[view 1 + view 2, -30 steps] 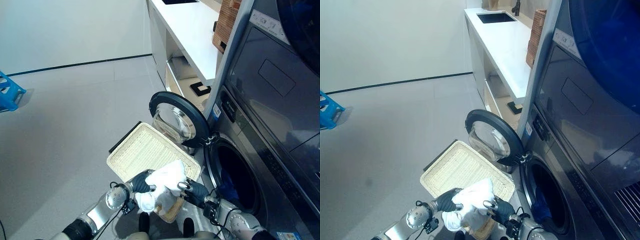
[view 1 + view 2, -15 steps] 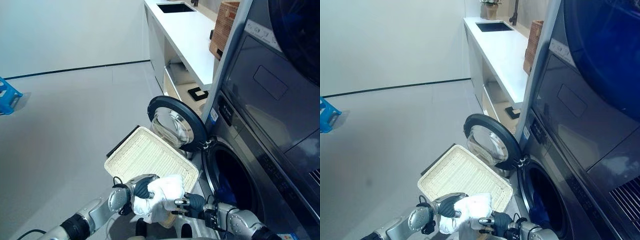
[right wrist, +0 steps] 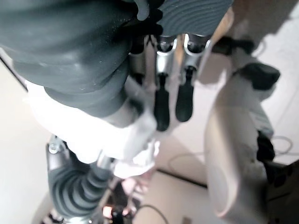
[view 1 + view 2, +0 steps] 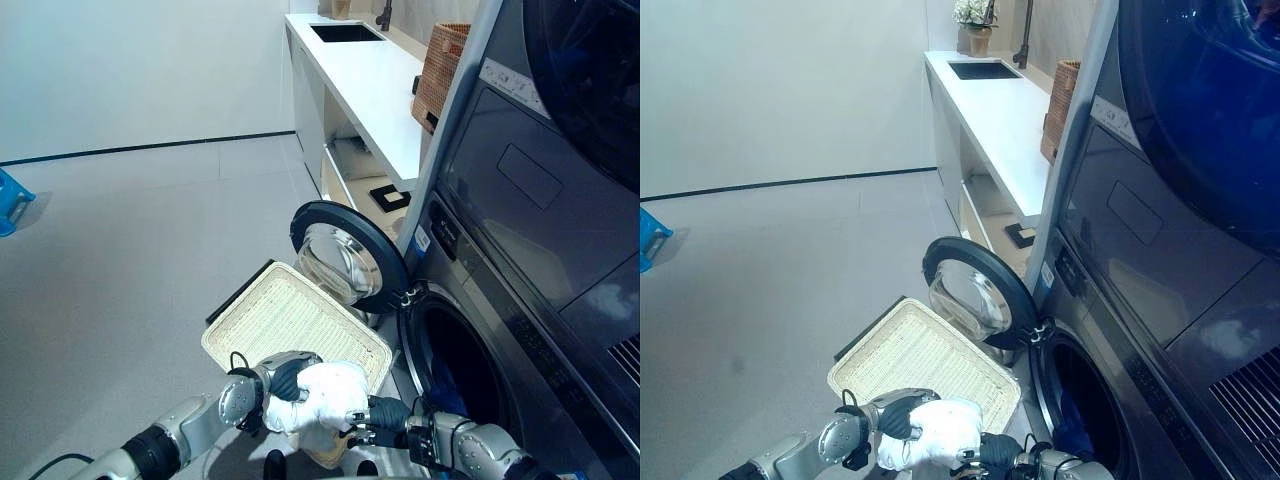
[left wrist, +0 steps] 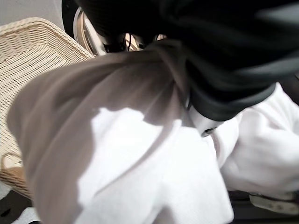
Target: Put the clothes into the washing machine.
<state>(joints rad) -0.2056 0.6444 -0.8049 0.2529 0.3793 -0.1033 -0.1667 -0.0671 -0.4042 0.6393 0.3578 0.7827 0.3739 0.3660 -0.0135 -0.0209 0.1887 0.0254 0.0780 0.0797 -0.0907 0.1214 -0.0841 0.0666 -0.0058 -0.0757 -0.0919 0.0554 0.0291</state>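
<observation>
From the left eye view I see my left hand [image 4: 283, 380] curled into a bundle of white clothes [image 4: 325, 394], and my right hand [image 4: 385, 413] against the bundle's other side, its fingers pressed to the cloth. Just past both hands sits a flat wicker basket [image 4: 285, 318] on the grey floor [image 4: 120, 250], and the bundle hangs over its near corner. Beyond the basket the washing machine door [image 4: 345, 252] stands swung open, between the hands and the white counter [image 4: 370, 85]; the drum opening [image 4: 450, 365] lies off my right hand's outer side, with something blue inside. A small label shows on the machine's front, too small for me to read. The right eye view adds a sink [image 4: 983, 69] and a potted plant [image 4: 976, 18] at the counter's far end, plus a tall woven hamper [image 4: 1056, 95]. In the left wrist view the clothes bulge under the dark cover, basket weave beyond. In the right wrist view the right hand's fingers [image 3: 161, 105] stretch straight beside the cloth, gripping nothing.
</observation>
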